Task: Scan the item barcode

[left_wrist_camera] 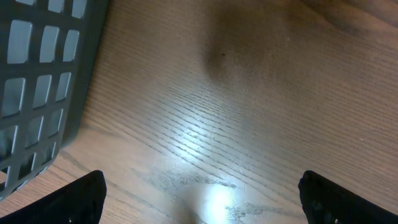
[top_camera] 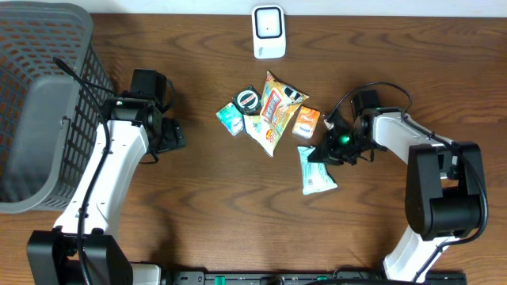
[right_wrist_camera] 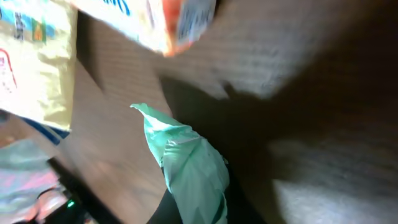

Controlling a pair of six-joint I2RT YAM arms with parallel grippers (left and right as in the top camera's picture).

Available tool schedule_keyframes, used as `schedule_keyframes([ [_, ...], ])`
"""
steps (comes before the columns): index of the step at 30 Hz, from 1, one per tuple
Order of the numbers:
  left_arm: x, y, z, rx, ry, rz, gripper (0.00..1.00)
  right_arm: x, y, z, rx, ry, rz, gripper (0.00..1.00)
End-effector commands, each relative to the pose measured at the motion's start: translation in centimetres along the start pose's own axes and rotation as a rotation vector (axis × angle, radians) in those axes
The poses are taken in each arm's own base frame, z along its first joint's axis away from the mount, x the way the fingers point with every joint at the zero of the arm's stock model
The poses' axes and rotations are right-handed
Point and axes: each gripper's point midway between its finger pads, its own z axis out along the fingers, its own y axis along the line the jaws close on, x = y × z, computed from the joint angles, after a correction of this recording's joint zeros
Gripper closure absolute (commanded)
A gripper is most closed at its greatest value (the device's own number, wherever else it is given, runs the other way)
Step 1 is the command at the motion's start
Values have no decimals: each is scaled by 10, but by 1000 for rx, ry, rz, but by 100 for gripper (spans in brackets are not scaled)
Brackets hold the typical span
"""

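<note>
A pale teal packet (top_camera: 317,172) lies at centre right, and my right gripper (top_camera: 325,151) is shut on its far end. In the right wrist view the packet (right_wrist_camera: 189,168) sticks out from between the dark fingers (right_wrist_camera: 169,211) of my right gripper (right_wrist_camera: 196,208). A white barcode scanner (top_camera: 268,32) stands at the table's far edge. My left gripper (top_camera: 176,134) hangs open over bare wood, holding nothing. The left wrist view has its two fingertips (left_wrist_camera: 81,196), far apart at the bottom corners, so my left gripper (left_wrist_camera: 202,199) is wide open.
A pile of other items sits left of the right gripper: a yellow snack bag (top_camera: 277,112), an orange packet (top_camera: 306,122), a small green packet (top_camera: 230,119) and a round dark tin (top_camera: 247,99). A grey mesh basket (top_camera: 40,103) fills the far left.
</note>
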Motion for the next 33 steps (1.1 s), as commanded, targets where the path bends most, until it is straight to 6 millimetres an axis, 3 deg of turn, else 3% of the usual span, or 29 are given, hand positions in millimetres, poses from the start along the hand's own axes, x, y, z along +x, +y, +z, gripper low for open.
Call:
schedule_keyframes([
  [1, 1, 5, 1, -23, 0, -15, 3, -9, 34, -16, -205, -9, -6, 99],
  [3, 1, 5, 2, -23, 0, -15, 2, -18, 64, -40, -354, -53, -81, 99],
  [5, 1, 5, 2, -23, 1, -15, 2, -30, 111, -88, -569, -133, -203, 99],
  [7, 1, 5, 2, -23, 1, -15, 3, -32, 137, -120, -687, -173, -284, 99],
  [8, 1, 5, 2, -23, 1, -15, 2, -33, 158, -148, -762, -200, -340, 99],
  [12, 1, 5, 1, -23, 0, -15, 3, -50, 179, -177, -704, -304, -365, 99],
  [15, 1, 5, 1, -23, 0, -15, 2, -58, 209, -194, -641, -437, -445, 99],
  [17, 1, 5, 2, -23, 1, -15, 2, -59, 229, -201, -599, -522, -514, 99],
  [20, 1, 5, 2, -23, 1, -15, 2, -64, 243, -200, -519, -612, -461, 99],
  [26, 1, 5, 1, -23, 0, -15, 2, -46, 272, -172, -548, -529, -383, 99],
  [33, 1, 5, 2, -23, 1, -15, 2, -40, 277, -166, -573, -482, -304, 98],
])
